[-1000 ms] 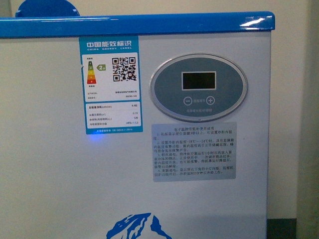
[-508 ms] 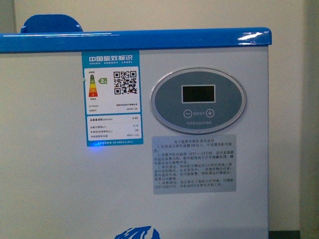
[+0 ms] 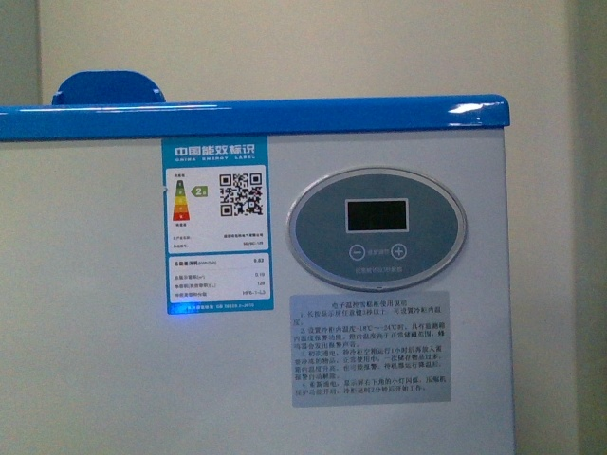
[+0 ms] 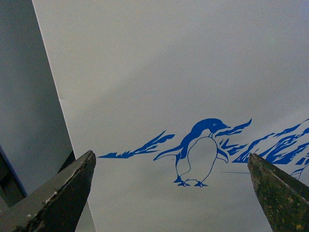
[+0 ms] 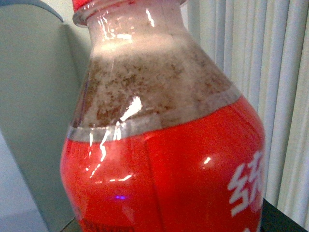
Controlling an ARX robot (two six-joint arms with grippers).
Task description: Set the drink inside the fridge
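The drink (image 5: 164, 159), a clear bottle with a red label, foamy brown liquid and a red cap (image 5: 96, 4), fills the right wrist view. My right gripper is shut on it, its fingers just showing at the bottom of that view. The fridge (image 3: 114, 360) stands close in the front view: a white front wall under a blue top rim (image 3: 247, 118). My left gripper (image 4: 171, 154) is open, its two dark fingertips (image 4: 72, 183) wide apart in front of the blue penguin picture (image 4: 200, 152) on the fridge's white wall (image 4: 169, 72). Neither arm shows in the front view.
An oval control panel (image 3: 377, 227), a blue energy label (image 3: 214, 223) and a grey instruction sticker (image 3: 370, 348) sit on the fridge front. A blue rounded object (image 3: 106, 87) pokes up behind the rim. Pale vertical curtains (image 5: 251, 58) hang beside the bottle.
In the front view the fridge front has slid down. The blue rim sits lower, more wall shows above it, and the mountain picture has dropped out of the bottom edge.
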